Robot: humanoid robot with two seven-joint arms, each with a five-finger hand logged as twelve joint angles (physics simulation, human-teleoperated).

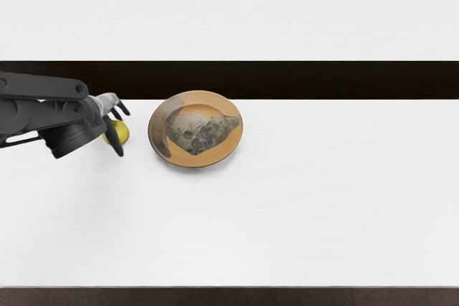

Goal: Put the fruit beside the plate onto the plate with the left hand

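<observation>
the left hand [107,114] reaches in from the left edge and its fingers [116,142] are spread open over a small yellow-green fruit [122,131], one dark finger crossing its front. the fruit sits low over the white table [323,198], just left of the orange-rimmed, dark-patterned plate [233,116] and apart from it; the plate holds nothing

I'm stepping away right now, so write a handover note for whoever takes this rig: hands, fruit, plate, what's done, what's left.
Left hand: at the fruit, partly covering it; a firm grip cannot be confirmed.
Right hand: out of view.
Fruit: yellow-green, low over or on the table, just left of the plate, not touching it.
Plate: no fruit on it.
Done: hand is at the fruit.
Left: secure it, lift, carry right, set it on the plate.
</observation>
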